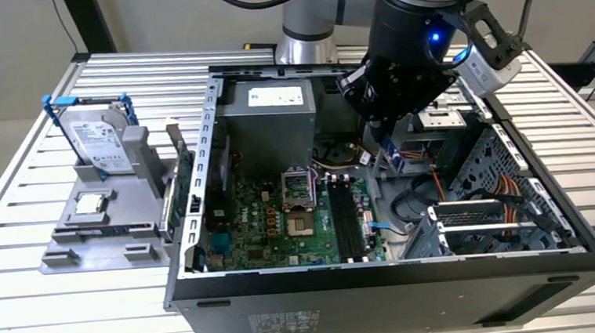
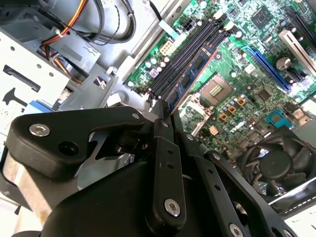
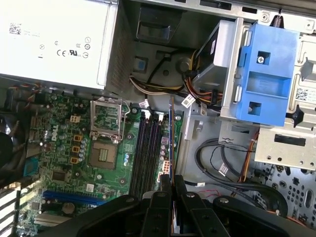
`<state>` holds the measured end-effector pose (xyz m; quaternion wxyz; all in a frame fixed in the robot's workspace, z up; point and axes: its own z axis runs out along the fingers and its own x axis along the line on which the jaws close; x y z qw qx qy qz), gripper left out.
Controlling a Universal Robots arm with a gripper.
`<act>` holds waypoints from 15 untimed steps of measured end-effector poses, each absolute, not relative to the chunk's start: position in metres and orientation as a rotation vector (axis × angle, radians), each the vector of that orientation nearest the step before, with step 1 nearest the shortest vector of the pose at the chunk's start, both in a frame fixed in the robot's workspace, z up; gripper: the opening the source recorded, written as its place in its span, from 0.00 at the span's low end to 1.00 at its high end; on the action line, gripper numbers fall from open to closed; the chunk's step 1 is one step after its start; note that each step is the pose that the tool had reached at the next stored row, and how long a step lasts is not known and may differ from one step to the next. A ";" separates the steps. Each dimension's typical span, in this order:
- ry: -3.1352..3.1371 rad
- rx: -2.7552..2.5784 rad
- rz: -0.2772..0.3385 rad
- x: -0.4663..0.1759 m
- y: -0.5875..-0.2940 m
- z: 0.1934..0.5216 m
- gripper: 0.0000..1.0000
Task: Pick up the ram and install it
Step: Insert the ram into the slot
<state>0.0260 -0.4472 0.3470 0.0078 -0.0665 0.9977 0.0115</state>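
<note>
The ram's [image 2: 191, 79] near end is covered by the gripper [image 2: 164, 108], which clamps it in the second wrist view. In the first wrist view the ram stands edge-on as a thin line (its chips cannot be made out). In the exterior view the arm [image 1: 405, 57] runs off the top edge and hides only the ram's upper end inside the case [image 1: 389, 274]. The ram does not touch the slots [image 2: 182, 59]. The fan [image 2: 276, 163] is cut by the second wrist view's right edge, and the table [image 1: 35, 310] by the exterior view's edges.
</note>
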 end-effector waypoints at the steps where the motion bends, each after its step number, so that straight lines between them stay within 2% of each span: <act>1: 3.119 -0.208 0.036 0.026 -0.447 0.347 0.00; 15: 3.119 -0.207 0.036 0.026 -0.447 0.343 0.00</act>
